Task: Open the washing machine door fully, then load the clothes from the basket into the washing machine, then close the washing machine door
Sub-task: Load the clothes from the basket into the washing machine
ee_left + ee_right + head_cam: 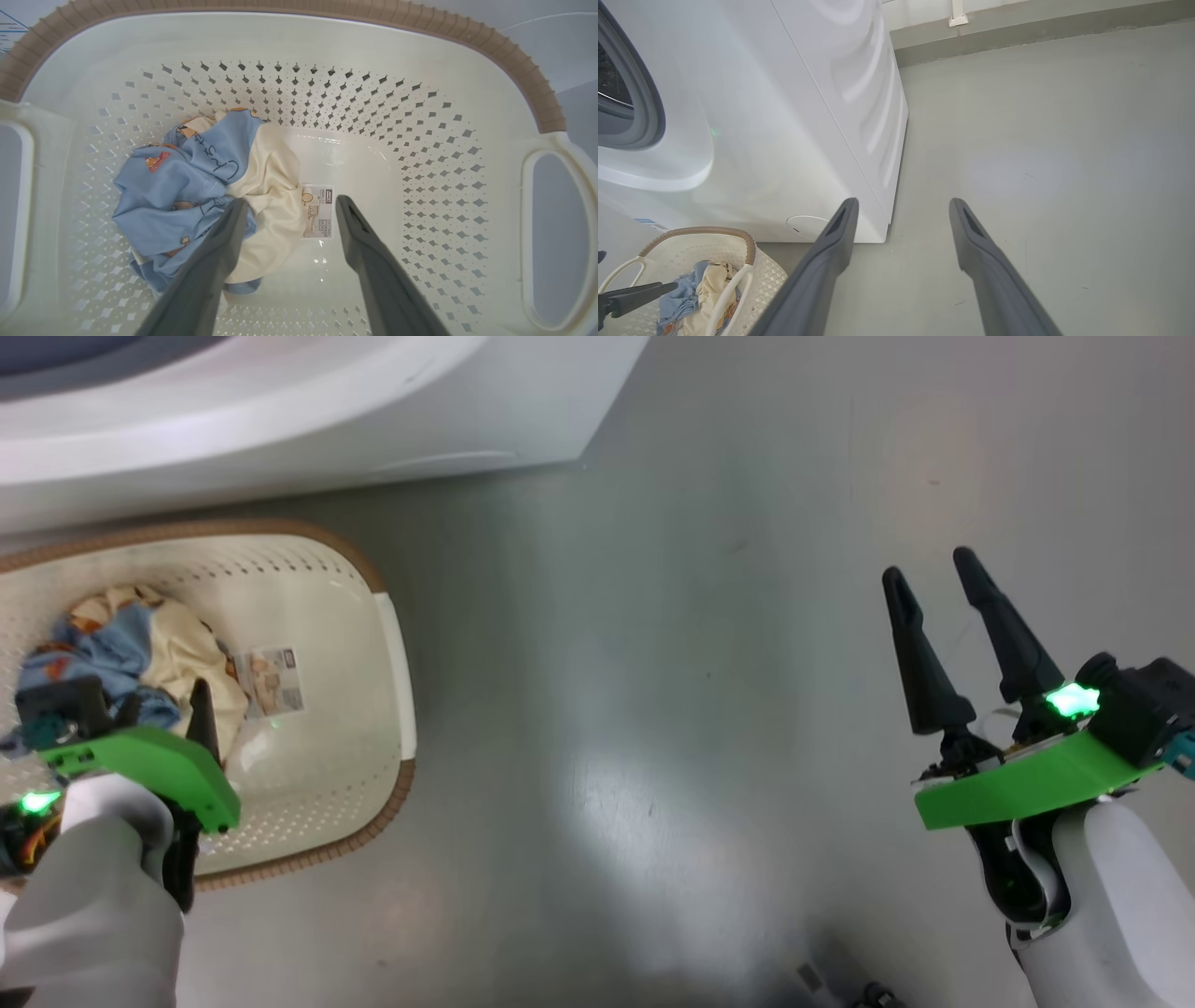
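Hovering open-jawed inside the cream perforated plastic basket (299, 42), the left gripper (292, 201) was nearer the crumpled blue-and-cream clothes (201, 186), bunched on the basket's bottom off-centre toward one finger, while the right gripper (929, 565) hung open and empty over the grey floor (653, 709).

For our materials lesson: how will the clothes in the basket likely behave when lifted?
Probably floppy: the clothes lie crumpled in soft folds. Likely light: the bundle is small and thin. Its blue and cream parts may separate when pinched.
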Robot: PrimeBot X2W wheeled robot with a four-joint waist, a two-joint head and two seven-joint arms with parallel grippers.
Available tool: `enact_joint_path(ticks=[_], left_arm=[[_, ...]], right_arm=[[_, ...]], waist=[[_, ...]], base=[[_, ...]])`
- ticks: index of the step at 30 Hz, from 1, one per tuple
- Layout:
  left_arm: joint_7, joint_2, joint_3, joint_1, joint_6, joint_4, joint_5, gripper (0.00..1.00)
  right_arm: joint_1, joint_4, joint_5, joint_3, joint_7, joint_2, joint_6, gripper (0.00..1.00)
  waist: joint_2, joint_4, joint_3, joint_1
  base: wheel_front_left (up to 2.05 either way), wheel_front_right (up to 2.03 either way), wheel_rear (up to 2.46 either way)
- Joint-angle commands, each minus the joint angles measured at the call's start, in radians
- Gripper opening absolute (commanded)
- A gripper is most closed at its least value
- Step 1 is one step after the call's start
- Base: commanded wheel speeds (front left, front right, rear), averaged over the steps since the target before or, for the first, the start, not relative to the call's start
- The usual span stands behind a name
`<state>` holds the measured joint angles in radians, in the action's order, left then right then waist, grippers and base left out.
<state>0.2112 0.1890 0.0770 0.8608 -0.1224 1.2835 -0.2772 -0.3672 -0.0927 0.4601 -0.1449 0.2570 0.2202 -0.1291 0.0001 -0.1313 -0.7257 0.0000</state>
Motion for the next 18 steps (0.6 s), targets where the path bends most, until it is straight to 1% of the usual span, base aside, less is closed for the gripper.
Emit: enact_joint_path(ticks=[1, 18], left_arm=[[-0.001, 0.043, -0.017, -0.007, 0.010, -0.001, -0.004, 1.00], [-0.036, 0.086, -0.009, 0.090, 0.029, 0.006, -0.026, 1.00]], right_arm=[[0.013, 0.026, -0.013, -0.016, 0.005, 0.006, -0.002, 1.00], [-0.027, 0.057, -0.026, -0.025, 0.005, 0.001, -0.002, 1.00]], waist=[[-0.0001, -0.008, -0.034, 0.0000], [-0.0001, -0.029, -0.156, 0.0000]], base=[[0.00, 0.00, 0.00], [0.00, 0.00, 0.00]])
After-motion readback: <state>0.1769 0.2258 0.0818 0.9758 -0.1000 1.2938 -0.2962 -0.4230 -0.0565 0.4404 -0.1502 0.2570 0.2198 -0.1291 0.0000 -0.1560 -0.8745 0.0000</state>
